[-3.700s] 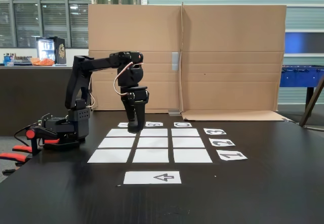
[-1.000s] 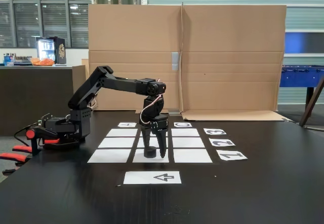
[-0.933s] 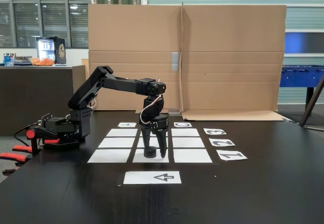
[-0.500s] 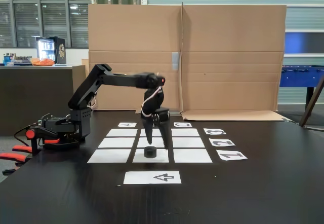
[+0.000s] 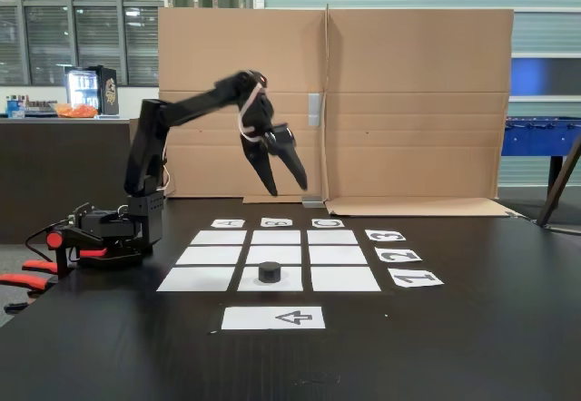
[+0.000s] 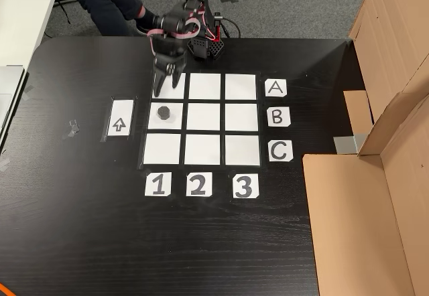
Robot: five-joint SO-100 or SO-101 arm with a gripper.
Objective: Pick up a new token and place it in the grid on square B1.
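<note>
The token [image 5: 269,271] [image 6: 163,113], a small dark puck, rests alone on square B1 [image 5: 290,283] [image 6: 176,124], the middle cell of the grid's [image 5: 337,255] [image 6: 204,116] front row in the fixed view. My gripper [image 5: 288,189] [image 6: 165,90] hangs open and empty high above the grid, fingers pointing down and spread, well clear of the token. In the other view it hovers over the cell beside the token, on the arm-base side.
Letter cards [image 6: 277,117] and number cards [image 6: 196,185] edge the grid. A white arrow sheet [image 5: 273,317] [image 6: 120,117] lies by row 1. The arm base [image 5: 109,233] stands left of the grid in the fixed view. A cardboard wall [image 5: 408,102] [image 6: 375,195] borders the table's far side.
The open gripper stood around the token on B1, then lifted off it, rising and pulling back toward the base. The token has stayed on the square.
</note>
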